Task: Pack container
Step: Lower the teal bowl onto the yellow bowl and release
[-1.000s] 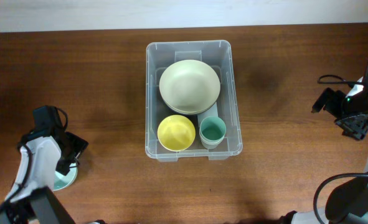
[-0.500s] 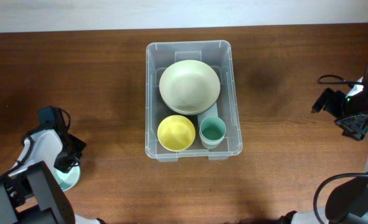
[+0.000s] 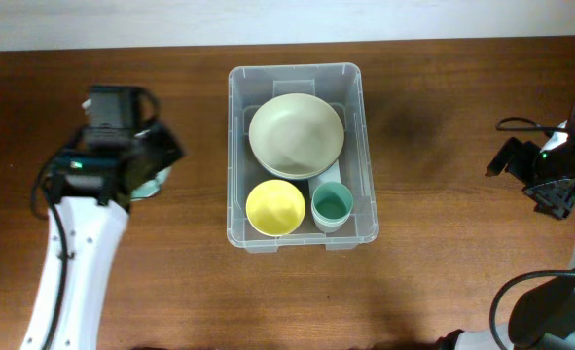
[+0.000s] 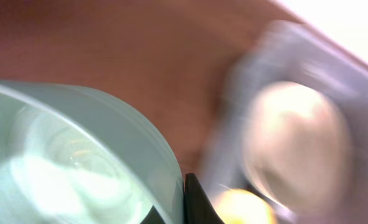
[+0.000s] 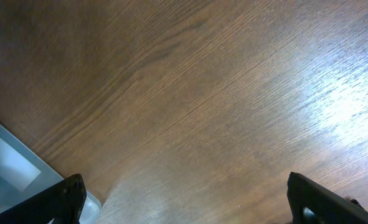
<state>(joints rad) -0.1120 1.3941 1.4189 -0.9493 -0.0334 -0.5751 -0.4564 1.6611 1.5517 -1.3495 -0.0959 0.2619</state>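
**Pack container: state at this frame**

Desk (image 3: 170, 78): brown wood grain, seen from overhead, with a pale strip along its far edge.

Container (image 3: 295, 68): clear rectangular bin at mid-desk, long axis running away from the robot, standing flat. One of its corners also shows at the lower left of the right wrist view (image 5: 9, 171).

Contents, all inside the bin walls:
- cream bowl (image 3: 297, 135), the largest item, fills the far half, mouth up.
- yellow bowl (image 3: 275, 208), in the near-left corner, mouth up, just beside the cream bowl's rim.
- teal cup (image 3: 332, 205), in the near-right corner, upright, just beside the yellow bowl.

Pale green dish (image 3: 149, 186): outside the bin, to its left and well apart from its wall, mostly hidden under the left arm in the overhead view. In the left wrist view it fills the lower left (image 4: 59, 162); that frame is heavily blurred.

Left gripper (image 3: 157, 161): clamped on the pale green dish. One dark finger (image 4: 195, 200) sits right against the dish rim.

Right gripper (image 5: 193, 202): near the right edge of the desk, well apart from the bin. Its two fingers stand wide apart with only bare wood between them, holding nothing.
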